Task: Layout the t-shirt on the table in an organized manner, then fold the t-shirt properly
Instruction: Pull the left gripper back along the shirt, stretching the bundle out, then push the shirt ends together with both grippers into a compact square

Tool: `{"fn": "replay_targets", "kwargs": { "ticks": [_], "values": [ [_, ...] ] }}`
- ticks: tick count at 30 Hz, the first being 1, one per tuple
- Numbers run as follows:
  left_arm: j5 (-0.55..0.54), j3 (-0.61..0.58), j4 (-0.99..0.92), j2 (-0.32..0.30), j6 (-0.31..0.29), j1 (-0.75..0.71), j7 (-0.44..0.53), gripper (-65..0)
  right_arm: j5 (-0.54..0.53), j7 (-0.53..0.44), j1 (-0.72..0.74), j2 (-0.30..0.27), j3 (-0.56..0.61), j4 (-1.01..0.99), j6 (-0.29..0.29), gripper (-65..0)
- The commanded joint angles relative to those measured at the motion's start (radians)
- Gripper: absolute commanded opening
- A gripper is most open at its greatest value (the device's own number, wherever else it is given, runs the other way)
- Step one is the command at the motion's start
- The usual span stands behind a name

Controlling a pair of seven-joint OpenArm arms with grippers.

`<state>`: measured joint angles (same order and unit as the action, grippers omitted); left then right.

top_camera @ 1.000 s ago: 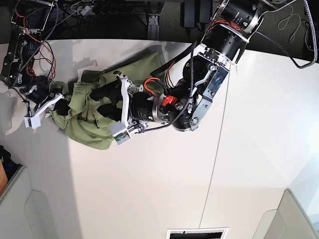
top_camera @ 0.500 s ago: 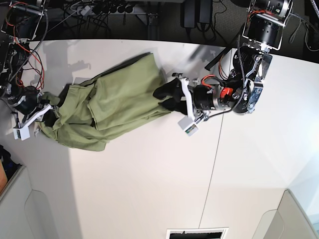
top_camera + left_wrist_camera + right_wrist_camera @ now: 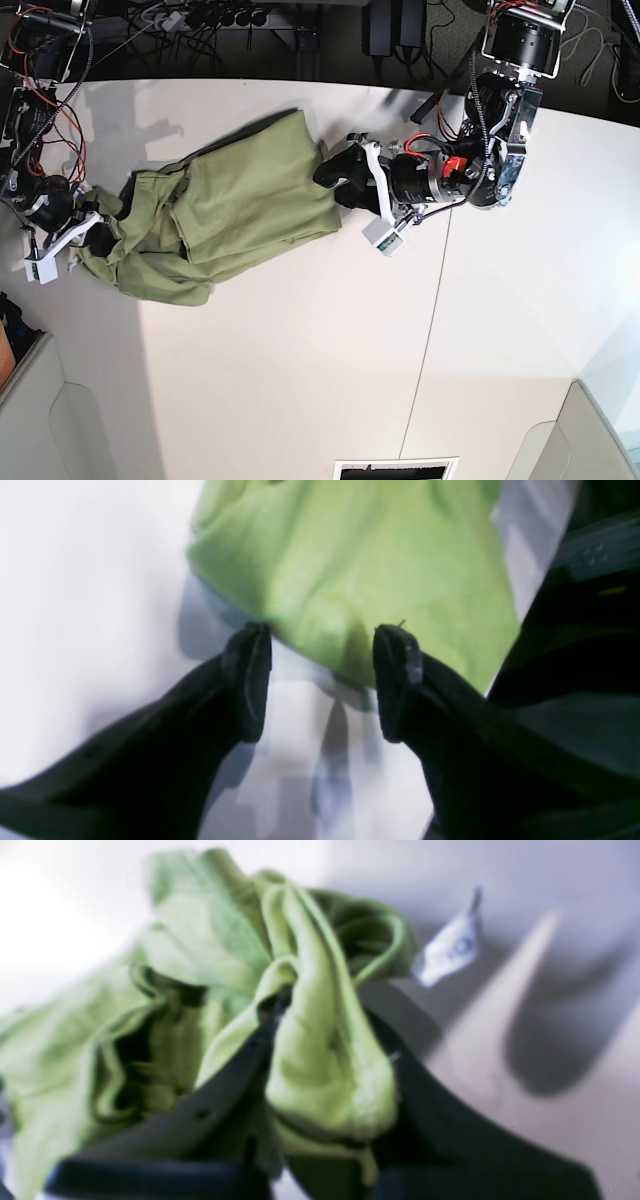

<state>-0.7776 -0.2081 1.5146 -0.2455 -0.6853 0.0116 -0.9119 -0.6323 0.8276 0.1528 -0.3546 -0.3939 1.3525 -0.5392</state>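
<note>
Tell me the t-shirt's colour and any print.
Plain olive green t-shirt, no print; base view shows it best.

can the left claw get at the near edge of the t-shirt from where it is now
Probably yes: the left claw is open right at the t-shirt hem, with only bare table between and nothing blocking.

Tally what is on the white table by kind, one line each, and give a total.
t-shirt: 1, olive green
white label on the shirt: 1
grippers: 2, left gripper and right gripper
Total: 4
</note>
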Motion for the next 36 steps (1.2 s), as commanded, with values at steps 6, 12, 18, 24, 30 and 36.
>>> {"fn": "replay_targets", "kwargs": {
  "ticks": [6,12,18,24,30,36],
  "values": [
    [0.066,0.005,0.017,0.073,-0.013,0.019,0.074,-30.2,-0.063,0.009,0.021,-0.019,-0.005,0.033,-0.011,-65.0],
    [0.102,0.005,0.009,0.127,-0.013,0.019,0.086,-30.2,-0.119,0.07,0.021,-0.012,-0.005,0.143,-0.034,-65.0],
    [0.117,0.005,-0.055,0.151,-0.013,0.019,0.142,-30.2,-0.152,0.114,0.021,-0.008,0.085,0.289,-0.034,-65.0],
    [0.152,0.005,-0.126,0.15,-0.013,0.022,0.175,-30.2,-0.122,0.173,0.011,-0.008,0.352,0.375,-0.034,-65.0],
    [0.151,0.005,-0.127,0.149,-0.013,0.027,0.175,-30.2,-0.062,0.162,-0.041,-0.008,0.509,0.385,-0.045,-65.0],
    [0.153,0.005,-0.127,0.148,-0.013,0.027,0.175,-30.2,-0.117,0.16,-0.048,-0.008,0.521,0.43,-0.045,-40.5]
  ]
}}
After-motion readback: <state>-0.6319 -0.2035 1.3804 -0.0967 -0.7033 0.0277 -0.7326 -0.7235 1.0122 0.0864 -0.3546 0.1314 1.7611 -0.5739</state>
